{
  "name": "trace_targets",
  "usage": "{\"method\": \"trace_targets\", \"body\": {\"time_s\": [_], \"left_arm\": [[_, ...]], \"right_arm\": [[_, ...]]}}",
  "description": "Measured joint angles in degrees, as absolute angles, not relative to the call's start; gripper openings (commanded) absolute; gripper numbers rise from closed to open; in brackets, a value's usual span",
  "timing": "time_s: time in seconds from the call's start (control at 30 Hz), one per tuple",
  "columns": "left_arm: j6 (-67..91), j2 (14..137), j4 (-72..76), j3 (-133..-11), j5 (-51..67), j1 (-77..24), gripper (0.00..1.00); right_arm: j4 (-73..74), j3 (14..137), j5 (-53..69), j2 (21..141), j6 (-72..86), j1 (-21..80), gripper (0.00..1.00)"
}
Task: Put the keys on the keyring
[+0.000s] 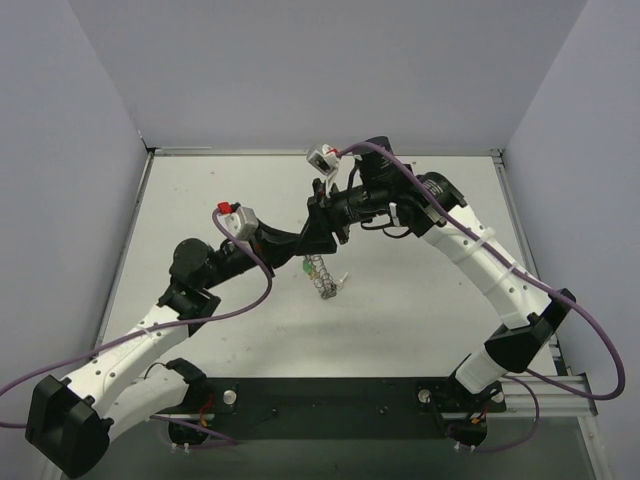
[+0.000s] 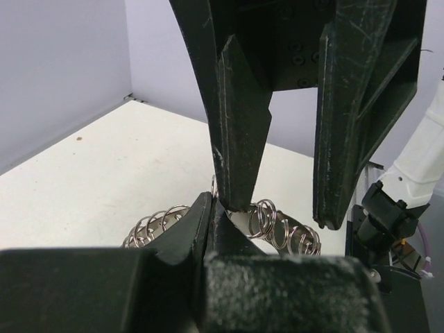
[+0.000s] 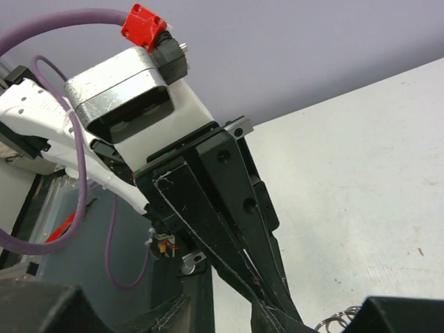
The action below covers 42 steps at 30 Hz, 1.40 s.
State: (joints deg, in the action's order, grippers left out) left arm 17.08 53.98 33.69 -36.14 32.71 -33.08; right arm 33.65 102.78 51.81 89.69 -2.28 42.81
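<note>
The left gripper (image 3: 275,304) is closed tight. The right wrist view shows this best: its two black fingers lie pressed together and taper down to a silvery coil at the picture's lower edge. From its own wrist camera those fingers are only a dark mass along the bottom, with the rim of the keyring (image 2: 279,226) running into their tips from both sides, so the ring appears pinched there. The right gripper (image 2: 281,212) stands partly open. In the left wrist view its two fingers hang down from above with a clear gap between them. One tip comes down right at the left gripper's tips by the ring, and the other hangs just past the rim on the far side. I cannot tell whether that nearer tip touches metal. The right wrist view shows its own fingers only as dark corners and does not give the gap. The overhead view alone places everything: both arms meet near the middle of the white table (image 1: 200,200), and the keyring lies or hangs just below the joined fingers, toward the bases. The keys (image 1: 303,268) are beside it, one with a green head on the left and a pale piece on the right. Neither wrist view shows the coloured heads. Behind the left fingers, the right wrist view shows the camera housing (image 3: 139,104) and a purple cable (image 3: 69,17).
</note>
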Motion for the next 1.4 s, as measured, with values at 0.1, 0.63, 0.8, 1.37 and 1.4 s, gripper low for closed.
{"method": "trace_targets", "body": {"time_s": [0.1,0.63,0.8,1.37,1.4], "left_arm": [[16.3,53.6,33.5,-35.9,31.6,-33.1,0.00],[17.0,48.3,46.1,-26.0,34.6,-33.1,0.00],[22.3,51.3,56.9,-25.8,36.3,-33.1,0.00],[31.7,55.2,71.9,-25.8,36.5,-33.1,0.00],[32.0,55.2,71.9,-25.8,36.5,-33.1,0.00]], "right_arm": [[33.6,102.9,49.6,89.6,-1.9,42.8,0.48],[2.0,70.8,50.8,69.1,10.4,30.0,0.69],[-7.4,70.1,57.3,68.9,13.7,32.1,0.60],[-15.1,70.0,62.4,70.1,17.0,35.8,0.36],[-15.3,70.0,62.4,70.2,17.1,35.9,0.35]]}}
